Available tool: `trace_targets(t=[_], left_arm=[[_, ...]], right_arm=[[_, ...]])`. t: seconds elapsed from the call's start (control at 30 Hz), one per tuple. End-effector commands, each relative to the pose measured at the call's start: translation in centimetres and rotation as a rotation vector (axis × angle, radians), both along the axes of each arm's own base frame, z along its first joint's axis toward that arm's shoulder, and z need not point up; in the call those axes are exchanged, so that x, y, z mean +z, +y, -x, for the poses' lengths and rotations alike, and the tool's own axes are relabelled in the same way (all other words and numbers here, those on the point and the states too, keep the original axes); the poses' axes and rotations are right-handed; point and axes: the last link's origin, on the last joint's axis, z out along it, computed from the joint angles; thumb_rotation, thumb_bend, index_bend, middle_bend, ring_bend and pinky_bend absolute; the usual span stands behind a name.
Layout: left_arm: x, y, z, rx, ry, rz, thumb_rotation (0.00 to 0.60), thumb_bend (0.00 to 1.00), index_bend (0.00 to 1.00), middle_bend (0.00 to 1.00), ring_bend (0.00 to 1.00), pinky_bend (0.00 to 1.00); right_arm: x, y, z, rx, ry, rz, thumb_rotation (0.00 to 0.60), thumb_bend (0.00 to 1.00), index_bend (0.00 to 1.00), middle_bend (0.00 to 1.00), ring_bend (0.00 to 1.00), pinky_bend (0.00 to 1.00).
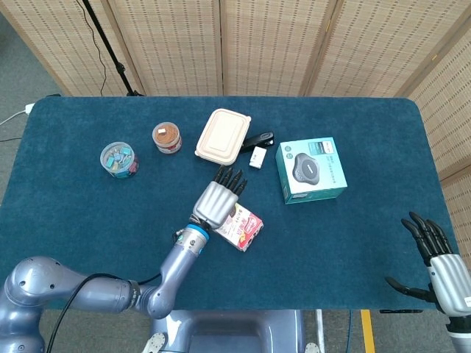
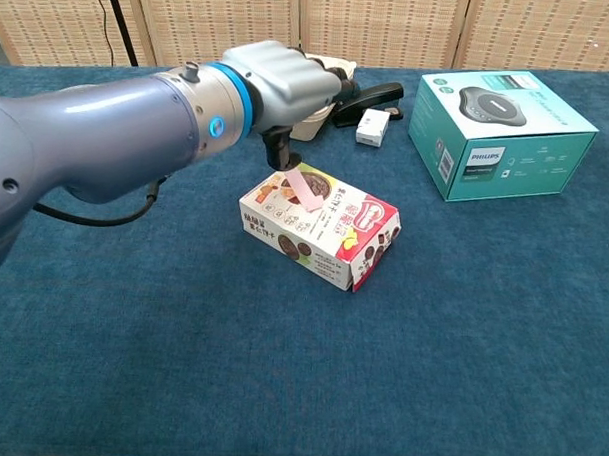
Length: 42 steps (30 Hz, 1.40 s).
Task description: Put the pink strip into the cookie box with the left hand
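Observation:
The cookie box (image 1: 243, 228) (image 2: 324, 229) lies flat near the middle of the table. Across its top face, towards the far-left end, the pink strip (image 2: 306, 187) lies flat; the head view hides it under my hand. My left hand (image 1: 217, 198) (image 2: 280, 82) hovers just above and behind that end of the box. Its fingers are stretched out, and one fingertip (image 2: 281, 155) points down close to the strip's upper end without pinching it. My right hand (image 1: 436, 259) stays off the table's near-right corner with its fingers spread and nothing in it.
A teal Philips box (image 1: 312, 169) (image 2: 503, 120) stands to the right. Behind the cookie box are a beige lunch container (image 1: 223, 136), a black stapler (image 1: 258, 138) (image 2: 369, 95) and a small white box (image 1: 257, 157) (image 2: 372, 126). Two round jars (image 1: 167, 137) (image 1: 119, 159) sit at the far left.

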Motion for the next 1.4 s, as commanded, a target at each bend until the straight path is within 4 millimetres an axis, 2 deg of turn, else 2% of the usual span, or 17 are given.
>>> trace_targets(t=[0.03, 0.17, 0.33, 0.5, 0.7, 0.93, 1.07, 1.13, 1.17, 1.2, 1.3, 1.4], left_arm=[[2.0, 0.2, 0.7, 0.015, -0.054, -0.02, 0.6, 0.32, 0.0, 0.0, 0.0, 0.0], [4.7, 0.3, 2.4, 0.048, -0.109, -0.034, 0.6, 0.24, 0.0, 0.0, 0.0, 0.0], [8.5, 0.1, 5.9, 0.091, -0.165, -0.059, 0.6, 0.22, 0.0, 0.0, 0.0, 0.0], [12.6, -0.7, 11.7, 0.193, -0.195, -0.079, 0.6, 0.21, 0.0, 0.0, 0.0, 0.0], [15.9, -2.1, 16.5, 0.277, -0.216, -0.093, 0.6, 0.21, 0.0, 0.0, 0.0, 0.0], [19.0, -5.8, 21.0, 0.37, -0.345, -0.123, 0.6, 0.21, 0.0, 0.0, 0.0, 0.0], [21.1, -8.7, 23.8, 0.441, -0.372, -0.215, 0.6, 0.21, 0.0, 0.0, 0.0, 0.0], [22.0, -11.0, 25.3, 0.499, -0.391, -0.29, 0.6, 0.21, 0.0, 0.0, 0.0, 0.0], [22.7, -13.1, 26.7, 0.587, -0.431, -0.331, 0.6, 0.2, 0.0, 0.0, 0.0, 0.0], [23.3, -14.4, 27.1, 0.613, -0.465, -0.346, 0.6, 0.2, 0.0, 0.0, 0.0, 0.0], [24.2, -15.9, 28.0, 0.646, -0.527, -0.362, 0.6, 0.2, 0.0, 0.0, 0.0, 0.0], [25.0, -16.3, 28.4, 0.655, -0.544, -0.398, 0.6, 0.21, 0.0, 0.0, 0.0, 0.0]], right_arm=[[-0.1, 0.0, 0.0, -0.002, 0.007, -0.001, 0.6, 0.0, 0.03, 0.0, 0.0, 0.0], [-0.4, -0.1, 0.0, -0.006, 0.019, -0.008, 0.6, 0.0, 0.03, 0.0, 0.0, 0.0], [-0.9, -0.3, 0.0, -0.013, 0.043, -0.017, 0.6, 0.0, 0.03, 0.0, 0.0, 0.0], [-2.1, -0.5, -0.1, -0.019, 0.104, -0.045, 0.6, 0.0, 0.03, 0.0, 0.0, 0.0], [-3.4, -1.2, -0.8, 0.026, 0.2, -0.086, 0.6, 0.0, 0.01, 0.0, 0.0, 0.0], [-4.3, -2.1, -1.9, 0.122, 0.311, -0.108, 0.6, 0.0, 0.0, 0.0, 0.0, 0.0], [-4.9, -2.5, -3.2, 0.203, 0.347, -0.129, 0.6, 0.0, 0.0, 0.0, 0.0, 0.0], [-5.5, -2.6, -4.2, 0.252, 0.354, -0.154, 0.6, 0.0, 0.0, 0.0, 0.0, 0.0], [-6.4, -2.8, -5.8, 0.318, 0.345, -0.2, 0.6, 0.02, 0.0, 0.0, 0.0, 0.0], [-6.8, -3.2, -6.8, 0.343, 0.349, -0.236, 0.6, 0.05, 0.0, 0.0, 0.0, 0.0], [-7.6, -4.0, -8.9, 0.384, 0.364, -0.279, 0.6, 0.25, 0.0, 0.0, 0.0, 0.0], [-8.2, -4.4, -10.3, 0.402, 0.379, -0.295, 0.6, 0.54, 0.01, 0.0, 0.0, 0.0]])
